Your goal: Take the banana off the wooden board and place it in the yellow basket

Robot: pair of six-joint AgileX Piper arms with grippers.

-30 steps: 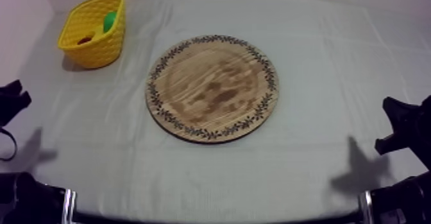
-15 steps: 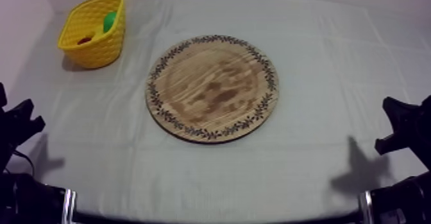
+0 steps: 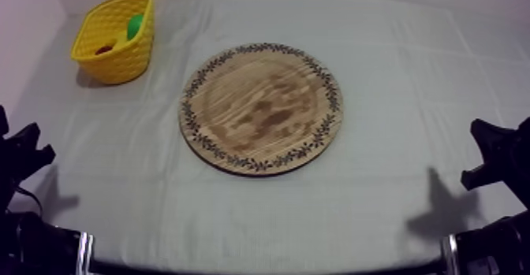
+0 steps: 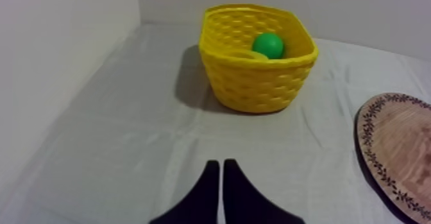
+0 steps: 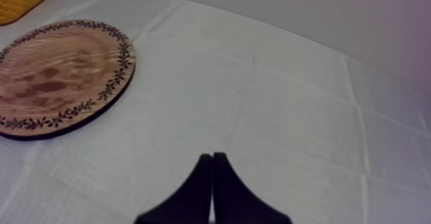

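Clenched to a narrow wedge with nothing between its fingers, the left claw [image 4: 221, 163] hangs low over the cloth [image 3: 378, 215] at its own side of the table, facing the yellow basket [image 4: 256, 88]; the right claw [image 5: 211, 156] is likewise closed on nothing, low at the opposite side, with the wooden board [image 3: 260, 109] ahead of it. That board is bare from rim to rim; no fruit lies on it. Inside the basket, just beside a green fruit [image 4: 268, 45], sits a smooth pale-yellow curve that I take to be the banana [image 4: 245, 54] — partly hidden by the basket's wall, so I cannot be sure of its whole shape. From above, a small red fruit [image 3: 105, 49] also lies in the basket.

Judged from this, the placing looks done, and the step in hand is simply to rest clear. To do that well: let both arms sit low and well apart from the basket and the board; make no sweep across the cloth that could snag it and drag the basket; leave the fingers shut, since there is nothing to take hold of. If a check is wanted, the left wrist view is the better one — it looks straight into the basket.
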